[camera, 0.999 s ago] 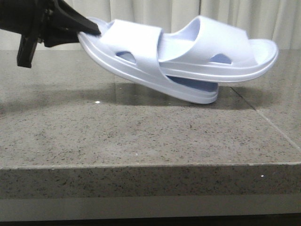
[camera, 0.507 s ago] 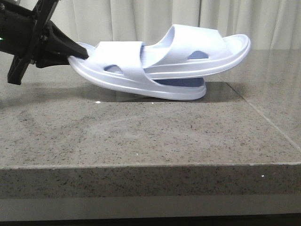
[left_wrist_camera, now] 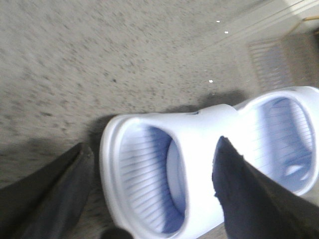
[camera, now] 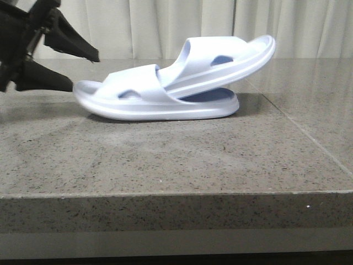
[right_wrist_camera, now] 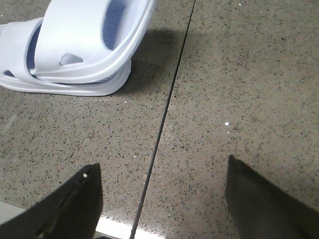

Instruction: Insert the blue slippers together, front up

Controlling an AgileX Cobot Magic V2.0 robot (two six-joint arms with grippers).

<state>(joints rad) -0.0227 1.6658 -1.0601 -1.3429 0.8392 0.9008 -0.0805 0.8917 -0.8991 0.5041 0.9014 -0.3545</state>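
Observation:
The two blue slippers lie nested on the grey stone table (camera: 165, 165). The lower slipper (camera: 160, 107) lies flat, sole down. The upper slipper (camera: 231, 55) is tucked under the lower one's strap and tilts up to the right. My left gripper (camera: 85, 72) is open just left of the lower slipper's end, not touching it. In the left wrist view my left gripper (left_wrist_camera: 152, 144) is spread wide around the lower slipper's ribbed footbed (left_wrist_camera: 144, 184). My right gripper (right_wrist_camera: 163, 163) is open and empty over bare table, apart from the pair (right_wrist_camera: 84, 35).
A dark seam (right_wrist_camera: 164, 114) runs across the table right of the slippers, also in the front view (camera: 300, 130). Pale curtains (camera: 165, 22) hang behind the table. The table's front edge (camera: 176, 193) is near the camera.
The left gripper brought the nested pair down and leftward onto the table, then opened and let go of the lower slipper's end. The pair now rests on the table.

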